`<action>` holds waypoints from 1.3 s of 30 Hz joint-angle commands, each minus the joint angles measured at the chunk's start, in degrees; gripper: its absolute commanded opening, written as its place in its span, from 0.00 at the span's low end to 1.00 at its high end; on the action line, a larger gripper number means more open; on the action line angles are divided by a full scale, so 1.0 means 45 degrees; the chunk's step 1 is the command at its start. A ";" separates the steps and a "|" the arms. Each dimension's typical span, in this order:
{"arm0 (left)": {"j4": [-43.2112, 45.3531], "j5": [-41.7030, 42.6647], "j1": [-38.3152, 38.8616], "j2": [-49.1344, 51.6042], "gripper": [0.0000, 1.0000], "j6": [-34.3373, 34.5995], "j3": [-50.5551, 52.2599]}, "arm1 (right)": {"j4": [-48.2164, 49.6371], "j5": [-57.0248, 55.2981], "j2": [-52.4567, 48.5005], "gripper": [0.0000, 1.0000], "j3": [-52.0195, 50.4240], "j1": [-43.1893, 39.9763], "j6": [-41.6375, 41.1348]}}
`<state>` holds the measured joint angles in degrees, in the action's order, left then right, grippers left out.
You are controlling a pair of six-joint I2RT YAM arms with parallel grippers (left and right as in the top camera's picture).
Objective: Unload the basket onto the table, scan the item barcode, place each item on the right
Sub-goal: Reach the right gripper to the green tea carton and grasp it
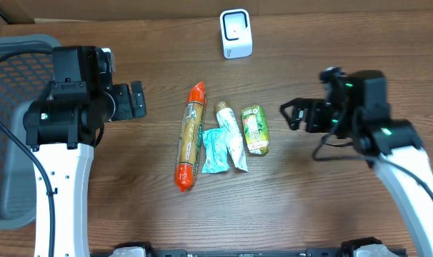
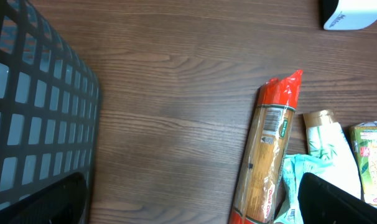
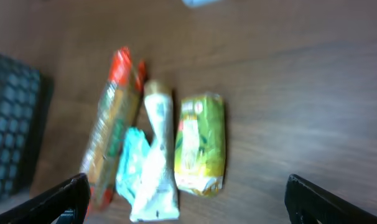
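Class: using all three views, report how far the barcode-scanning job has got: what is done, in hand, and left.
Done: nothing visible. The pasta packet, teal sachet, white tube and green carton lie grouped together, apart from the scanner. In hand: nothing. The left end effector and right end effector are open and empty, either side of the group. Left: picking an item and showing its barcode to the scanner.

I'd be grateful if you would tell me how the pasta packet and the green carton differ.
The pasta packet is long and slim; the green carton is short and squat. The pasta packet is tan with orange-red ends; the green carton is green with white and yellow parts. The pasta packet lies at the basket end of the row, the green carton at the opposite end. Both lie flat on the table, untouched.
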<state>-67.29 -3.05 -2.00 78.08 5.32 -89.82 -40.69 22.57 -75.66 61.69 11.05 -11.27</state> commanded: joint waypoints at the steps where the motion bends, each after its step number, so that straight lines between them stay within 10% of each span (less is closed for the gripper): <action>1: 0.0049 -0.0112 -0.0053 0.0078 0.99 -0.0335 -0.0238 | -0.0058 -0.0835 -0.1690 1.00 0.0840 0.1035 0.0291; 16: 0.0049 -0.0102 -0.0044 0.0083 1.00 -0.0335 -0.0238 | -0.0223 -0.4537 -0.6683 0.84 0.2234 0.2637 -0.0199; 39: 0.0049 -0.0102 -0.0049 0.0083 1.00 -0.0335 -0.0238 | -0.1525 -0.5144 -0.7121 0.84 0.2341 0.0947 0.1049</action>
<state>-67.29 -3.07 -2.00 78.13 5.32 -89.82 -47.20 -1.23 -107.33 71.16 15.25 -10.41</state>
